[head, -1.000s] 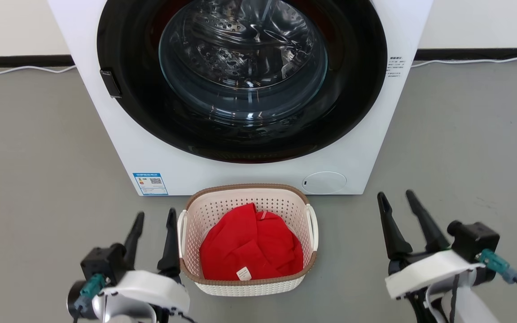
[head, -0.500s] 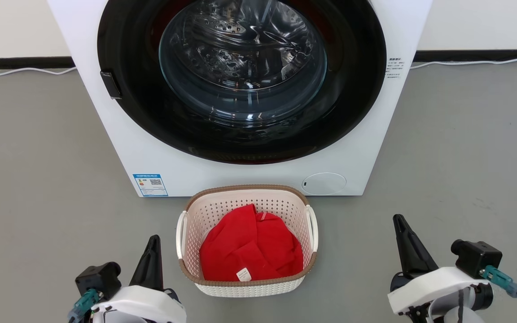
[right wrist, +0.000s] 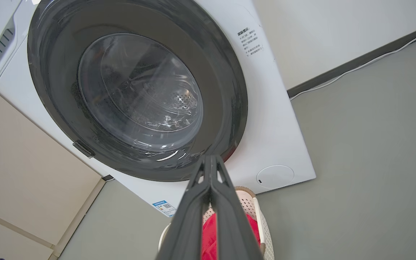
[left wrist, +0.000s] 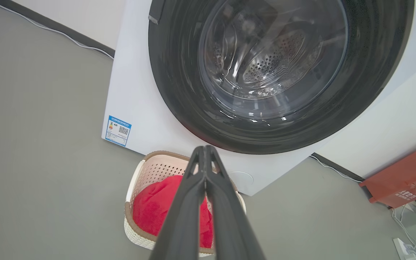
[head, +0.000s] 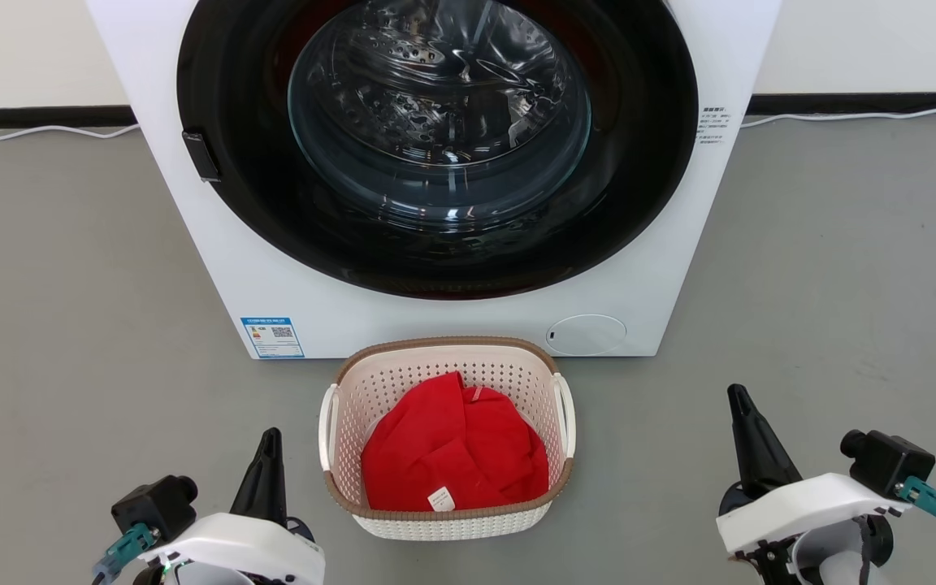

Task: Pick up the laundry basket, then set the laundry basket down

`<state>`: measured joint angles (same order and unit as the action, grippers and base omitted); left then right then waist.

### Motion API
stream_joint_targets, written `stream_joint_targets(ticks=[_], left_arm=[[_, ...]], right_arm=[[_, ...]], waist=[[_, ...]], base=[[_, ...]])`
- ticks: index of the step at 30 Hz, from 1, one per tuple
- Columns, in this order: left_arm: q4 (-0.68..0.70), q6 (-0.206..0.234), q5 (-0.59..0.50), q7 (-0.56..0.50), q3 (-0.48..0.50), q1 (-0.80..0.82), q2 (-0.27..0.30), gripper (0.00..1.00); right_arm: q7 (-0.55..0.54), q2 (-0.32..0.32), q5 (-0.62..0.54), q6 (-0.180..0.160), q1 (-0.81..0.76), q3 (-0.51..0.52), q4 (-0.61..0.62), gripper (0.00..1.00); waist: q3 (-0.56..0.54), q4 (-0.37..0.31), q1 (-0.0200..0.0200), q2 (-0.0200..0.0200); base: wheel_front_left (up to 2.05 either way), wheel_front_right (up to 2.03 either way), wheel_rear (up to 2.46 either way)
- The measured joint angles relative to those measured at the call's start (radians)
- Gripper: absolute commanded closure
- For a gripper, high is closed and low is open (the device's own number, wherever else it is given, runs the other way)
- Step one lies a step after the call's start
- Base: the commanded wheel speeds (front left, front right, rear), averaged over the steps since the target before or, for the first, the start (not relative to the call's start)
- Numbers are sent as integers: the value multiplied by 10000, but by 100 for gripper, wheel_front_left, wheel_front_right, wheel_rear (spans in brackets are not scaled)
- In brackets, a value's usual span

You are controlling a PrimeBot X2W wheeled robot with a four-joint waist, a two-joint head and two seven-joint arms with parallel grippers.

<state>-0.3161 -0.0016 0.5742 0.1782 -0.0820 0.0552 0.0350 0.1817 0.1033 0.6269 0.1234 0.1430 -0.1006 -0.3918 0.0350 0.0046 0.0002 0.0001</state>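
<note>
Laundry basket [head: 452, 524] sits just before the washing machine [head: 655, 268], a red garment [head: 452, 455] inside. Left end effector [head: 270, 436] and right end effector [head: 738, 398], farther from the washing machine, are pressed closed, empty.

Cream-white perforated laundry basket [head: 403, 382], brown woven-look rim, white loop handles on both sides, upright on grey floor, red cloth inside.

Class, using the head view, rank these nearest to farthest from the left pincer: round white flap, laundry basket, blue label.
1. laundry basket, just right of the left pincer.
2. blue label, ahead on the washing machine.
3. round white flap, machine's lower right.
</note>
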Motion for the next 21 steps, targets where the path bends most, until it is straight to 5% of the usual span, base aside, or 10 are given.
stream_joint_targets(ticks=[21], left_arm=[[63,-182,2031,-554,322,1,2,100]], right_arm=[[-589,-127,1935,0,-35,441,232,100]], waist=[[-64,-9,0,0]], base=[[0,0,0]])
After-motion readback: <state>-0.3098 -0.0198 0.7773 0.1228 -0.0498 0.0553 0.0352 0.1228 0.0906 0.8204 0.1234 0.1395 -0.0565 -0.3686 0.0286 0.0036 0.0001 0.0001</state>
